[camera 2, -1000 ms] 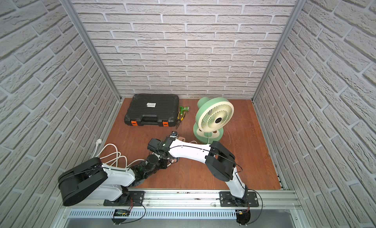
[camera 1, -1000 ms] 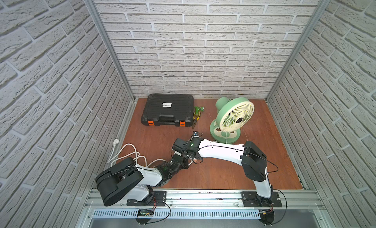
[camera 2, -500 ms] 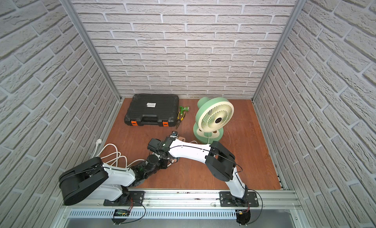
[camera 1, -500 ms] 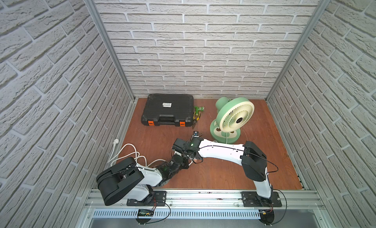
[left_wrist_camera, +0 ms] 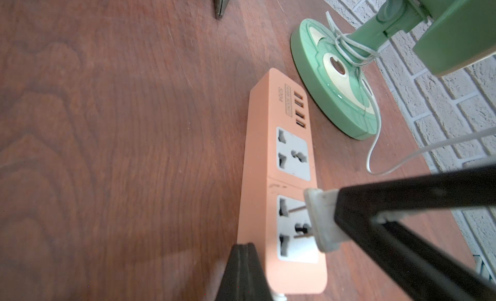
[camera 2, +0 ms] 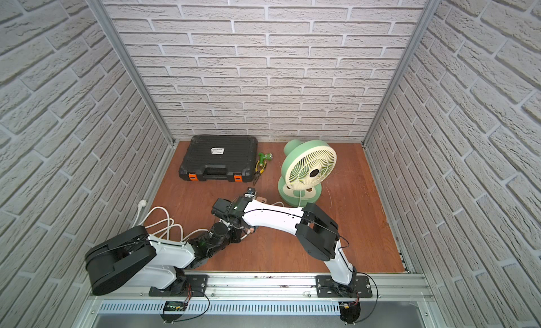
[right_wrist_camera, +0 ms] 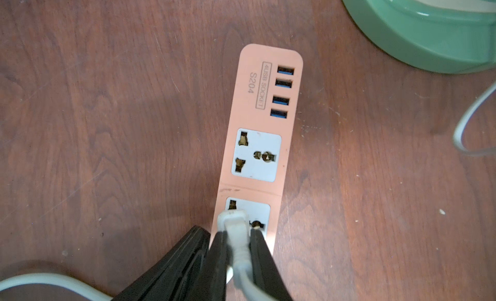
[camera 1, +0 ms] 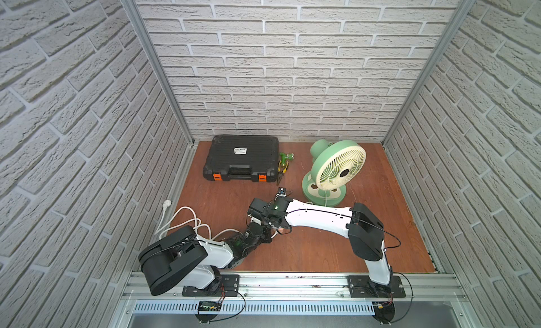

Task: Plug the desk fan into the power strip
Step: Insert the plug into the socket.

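Observation:
The salmon-pink power strip (right_wrist_camera: pixel 261 119) lies flat on the wooden table, its USB end toward the desk fan (camera 1: pixel 336 168). The mint-green fan stands upright at the back right, and its thin white cord (left_wrist_camera: pixel 375 149) runs from the base. My right gripper (right_wrist_camera: pixel 236 236) is shut on the cord's white plug (left_wrist_camera: pixel 320 219). The plug is tilted at the strip's near socket, with bare prongs reaching the socket's holes. My left gripper (left_wrist_camera: pixel 241 259) is shut, its tip against the strip's long side near the cable end. In both top views the arms hide most of the strip.
A black toolcase (camera 1: pixel 241 158) lies at the back left with yellow-handled pliers (camera 1: pixel 283 164) beside it. The strip's thick white cable (camera 1: pixel 187 221) coils at the front left. The fan's round base (right_wrist_camera: pixel 429 31) sits close to the strip's USB end. Brick walls enclose three sides.

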`<action>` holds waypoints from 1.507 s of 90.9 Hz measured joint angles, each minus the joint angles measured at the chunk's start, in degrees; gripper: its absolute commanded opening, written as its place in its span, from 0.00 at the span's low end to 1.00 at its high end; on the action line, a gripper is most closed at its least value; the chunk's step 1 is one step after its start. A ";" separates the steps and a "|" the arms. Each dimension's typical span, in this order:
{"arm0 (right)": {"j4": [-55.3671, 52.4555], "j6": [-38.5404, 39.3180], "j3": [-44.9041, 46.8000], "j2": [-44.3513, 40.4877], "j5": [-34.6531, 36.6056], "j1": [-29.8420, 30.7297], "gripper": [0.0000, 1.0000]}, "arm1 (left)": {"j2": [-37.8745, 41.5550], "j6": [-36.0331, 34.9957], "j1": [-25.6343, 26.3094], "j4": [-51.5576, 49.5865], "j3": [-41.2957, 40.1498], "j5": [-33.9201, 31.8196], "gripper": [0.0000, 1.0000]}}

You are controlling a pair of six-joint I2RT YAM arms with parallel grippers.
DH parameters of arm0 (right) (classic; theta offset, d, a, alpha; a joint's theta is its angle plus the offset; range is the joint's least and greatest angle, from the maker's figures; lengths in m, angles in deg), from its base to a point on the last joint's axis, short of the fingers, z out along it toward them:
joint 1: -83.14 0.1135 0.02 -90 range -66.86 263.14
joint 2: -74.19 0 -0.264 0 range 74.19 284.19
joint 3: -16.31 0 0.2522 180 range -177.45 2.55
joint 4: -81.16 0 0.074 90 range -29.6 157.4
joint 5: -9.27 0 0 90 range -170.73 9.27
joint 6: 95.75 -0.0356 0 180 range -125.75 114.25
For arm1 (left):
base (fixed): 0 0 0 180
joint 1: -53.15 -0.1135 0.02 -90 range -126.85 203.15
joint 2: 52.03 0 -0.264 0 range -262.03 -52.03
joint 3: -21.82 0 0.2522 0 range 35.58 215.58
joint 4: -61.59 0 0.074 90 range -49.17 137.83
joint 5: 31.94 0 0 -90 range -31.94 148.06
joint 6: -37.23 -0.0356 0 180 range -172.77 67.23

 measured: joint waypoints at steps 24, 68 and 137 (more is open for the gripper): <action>-0.24 -0.57 -0.59 0.20 0.04 0.00 0.03 | 0.00 -0.02 0.11 0.00 -0.02 -0.09 0.00; -1.95 -0.81 -1.81 1.97 0.17 0.00 0.03 | 0.00 -0.02 0.33 0.04 -0.24 -0.22 0.00; -6.86 -1.14 -7.50 5.77 0.07 0.02 0.03 | 0.00 0.00 0.37 0.44 -0.50 -0.24 0.00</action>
